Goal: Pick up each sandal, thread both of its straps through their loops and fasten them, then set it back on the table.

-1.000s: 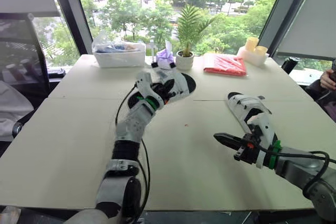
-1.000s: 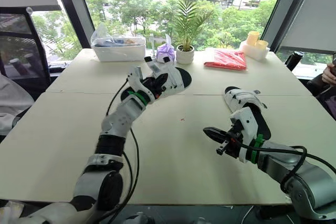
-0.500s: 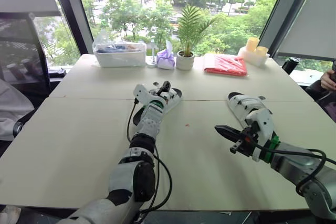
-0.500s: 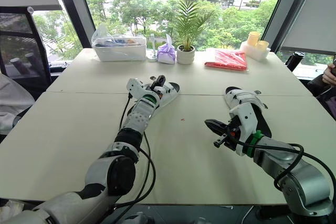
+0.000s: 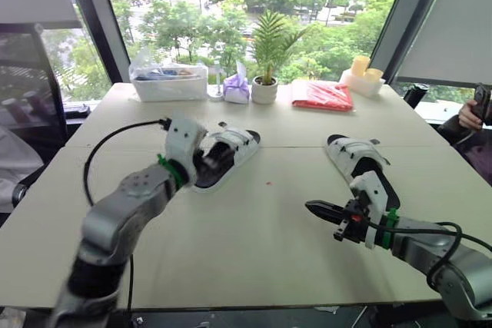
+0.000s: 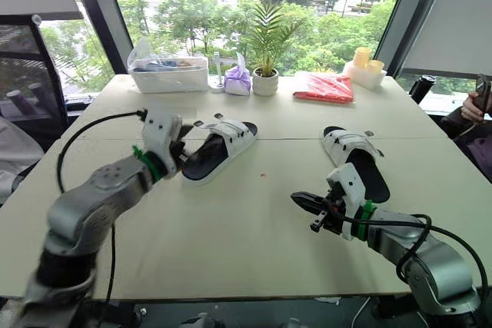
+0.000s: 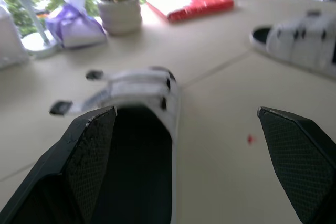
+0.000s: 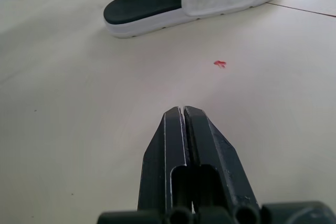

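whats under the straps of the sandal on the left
The sandal has a black footbed running in beneath the white straps, and the opening looks empty. The stretch directly below the straps is covered, so it cannot be seen.

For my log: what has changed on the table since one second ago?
The left jaws lowered the left sandal onto the table, let go and drew back, now open. The right sandal and the shut right jaws stayed.
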Controlling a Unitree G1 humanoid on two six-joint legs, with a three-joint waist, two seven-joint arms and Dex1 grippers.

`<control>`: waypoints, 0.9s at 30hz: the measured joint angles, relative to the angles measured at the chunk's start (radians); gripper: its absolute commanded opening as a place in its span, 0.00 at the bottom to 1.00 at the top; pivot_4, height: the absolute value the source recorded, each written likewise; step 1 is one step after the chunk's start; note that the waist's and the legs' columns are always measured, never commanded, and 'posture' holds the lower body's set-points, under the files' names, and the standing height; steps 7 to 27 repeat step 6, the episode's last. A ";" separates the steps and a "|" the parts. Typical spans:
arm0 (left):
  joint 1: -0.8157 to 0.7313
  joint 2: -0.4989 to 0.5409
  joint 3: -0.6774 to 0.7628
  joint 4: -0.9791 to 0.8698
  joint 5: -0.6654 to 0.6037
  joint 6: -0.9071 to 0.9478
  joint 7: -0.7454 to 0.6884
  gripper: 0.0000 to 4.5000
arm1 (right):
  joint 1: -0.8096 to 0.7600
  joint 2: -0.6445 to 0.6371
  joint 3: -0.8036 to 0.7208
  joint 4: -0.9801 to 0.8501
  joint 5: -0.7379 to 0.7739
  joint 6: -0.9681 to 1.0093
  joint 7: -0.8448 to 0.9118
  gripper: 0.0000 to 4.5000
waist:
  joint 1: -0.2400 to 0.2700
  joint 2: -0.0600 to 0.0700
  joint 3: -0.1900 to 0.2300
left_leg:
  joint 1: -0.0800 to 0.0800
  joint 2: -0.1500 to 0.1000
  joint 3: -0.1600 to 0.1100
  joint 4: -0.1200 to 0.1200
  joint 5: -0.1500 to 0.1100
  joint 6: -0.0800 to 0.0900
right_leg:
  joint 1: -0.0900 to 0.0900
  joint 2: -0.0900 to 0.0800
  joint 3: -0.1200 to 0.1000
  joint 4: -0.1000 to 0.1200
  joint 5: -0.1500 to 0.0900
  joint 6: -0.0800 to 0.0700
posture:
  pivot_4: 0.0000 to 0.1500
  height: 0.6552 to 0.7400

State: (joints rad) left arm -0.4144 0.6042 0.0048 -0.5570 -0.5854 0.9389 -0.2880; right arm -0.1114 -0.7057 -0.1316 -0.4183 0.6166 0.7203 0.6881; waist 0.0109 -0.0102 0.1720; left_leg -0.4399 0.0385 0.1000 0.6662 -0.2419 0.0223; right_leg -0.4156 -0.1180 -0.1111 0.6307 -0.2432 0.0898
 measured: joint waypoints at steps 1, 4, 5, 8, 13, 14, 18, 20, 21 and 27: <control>0.053 0.018 0.030 -0.029 -0.029 0.021 -0.023 0.99 | -0.013 0.000 0.006 0.022 -0.009 -0.009 0.010 0.00 | -0.001 0.000 0.000 | 0.000 0.001 0.000 0.000 0.000 0.000 | 0.000 0.000 0.000 0.000 0.000 0.000 | 1.00 1.00; 0.155 0.047 0.082 -0.074 -0.064 0.053 -0.056 0.99 | -0.058 0.001 0.020 0.080 -0.031 -0.033 0.034 0.00 | 0.004 0.000 0.000 | 0.000 0.001 0.000 0.001 0.000 0.000 | 0.000 0.000 0.000 0.000 0.000 0.000 | 1.00 1.00; 0.182 0.055 0.095 -0.082 -0.067 0.054 -0.061 0.99 | -0.073 0.001 0.029 0.097 -0.044 -0.048 0.044 0.00 | 0.006 0.000 0.000 | 0.000 0.001 0.000 0.001 0.000 0.000 | 0.001 0.000 0.000 0.000 0.000 0.000 | 1.00 1.00; 0.205 0.047 0.111 -0.091 -0.070 0.054 -0.058 0.99 | -0.088 0.003 0.041 0.114 -0.053 -0.057 0.053 0.00 | 0.007 0.000 0.000 | 0.000 0.001 0.000 0.001 0.000 0.000 | 0.001 0.000 0.000 -0.001 0.000 0.000 | 1.00 1.00; 0.205 0.047 0.111 -0.091 -0.070 0.054 -0.058 0.99 | -0.088 0.003 0.041 0.114 -0.053 -0.057 0.053 0.00 | 0.007 0.000 0.000 | 0.000 0.001 0.000 0.001 0.000 0.000 | 0.001 0.000 0.000 -0.001 0.000 0.000 | 1.00 1.00; 0.205 0.047 0.111 -0.091 -0.070 0.054 -0.058 0.99 | -0.088 0.003 0.041 0.114 -0.053 -0.057 0.053 0.00 | 0.007 0.000 0.000 | 0.000 0.001 0.000 0.001 0.000 0.000 | 0.001 0.000 0.000 -0.001 0.000 0.000 | 1.00 1.00; 0.205 0.047 0.111 -0.091 -0.070 0.054 -0.058 0.99 | -0.088 0.003 0.041 0.114 -0.053 -0.057 0.053 0.00 | 0.007 0.000 0.000 | 0.000 0.001 0.000 0.001 0.000 0.000 | 0.001 0.000 0.000 -0.001 0.000 0.000 | 1.00 1.00; 0.205 0.047 0.111 -0.091 -0.070 0.054 -0.058 0.99 | -0.088 0.003 0.041 0.114 -0.053 -0.057 0.053 0.00 | 0.007 0.000 0.000 | 0.000 0.001 0.000 0.001 0.000 0.000 | 0.001 0.000 0.000 -0.001 0.000 0.000 | 1.00 1.00; 0.205 0.047 0.111 -0.091 -0.070 0.054 -0.058 0.99 | -0.088 0.003 0.041 0.114 -0.053 -0.057 0.053 0.00 | 0.007 0.000 0.000 | 0.000 0.001 0.000 0.001 0.000 0.000 | 0.001 0.000 0.000 -0.001 0.000 0.000 | 1.00 1.00; 0.205 0.047 0.111 -0.091 -0.070 0.054 -0.058 0.99 | -0.088 0.003 0.041 0.114 -0.053 -0.057 0.053 0.00 | 0.007 0.000 0.000 | 0.000 0.001 0.000 0.001 0.000 0.000 | 0.001 0.000 0.000 -0.001 0.000 0.000 | 1.00 1.00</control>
